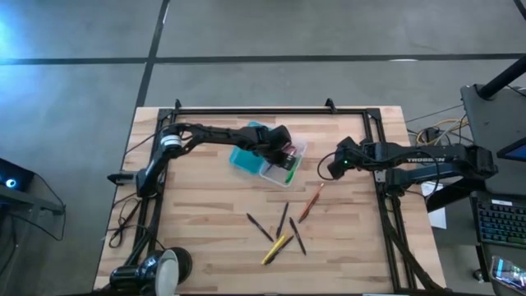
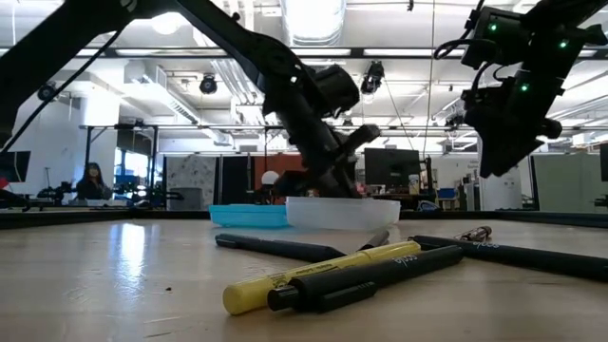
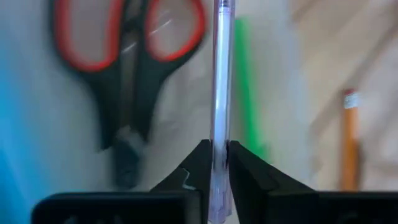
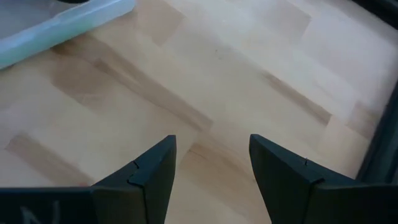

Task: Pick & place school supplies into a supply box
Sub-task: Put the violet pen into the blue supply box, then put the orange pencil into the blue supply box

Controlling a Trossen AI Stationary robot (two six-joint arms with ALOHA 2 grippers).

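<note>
The supply box lies open with its teal half (image 1: 245, 156) beside its clear half (image 1: 288, 167) (image 2: 342, 211). In the clear half lie red-handled scissors (image 3: 124, 68) and a green pen (image 3: 247, 93). My left gripper (image 1: 285, 156) (image 3: 217, 155) hangs over the clear half, shut on a clear-barrelled pen (image 3: 221, 74). My right gripper (image 1: 330, 167) (image 4: 211, 165) is open, raised above bare table to the right of the box. An orange pencil (image 1: 311, 202), a yellow pen (image 1: 274, 248) and dark pens (image 1: 259, 227) lie flat on the table nearer the front. My left gripper pinches the clear-barrelled pen's shaft (image 3: 219, 146) between its two fingertips. The pen runs straight out ahead between the fingers, over the clear half of the box, beside the scissors. The arm slants down from the table's left. Whether the pen's far end rests in the box cannot be told.
A black frame (image 1: 374, 148) runs round the table's far and side edges. A round lamp-like object (image 1: 168, 267) sits at the near left corner. Bare wood lies between the box and the loose pens. A person (image 2: 95, 180) sits far off in the room behind.
</note>
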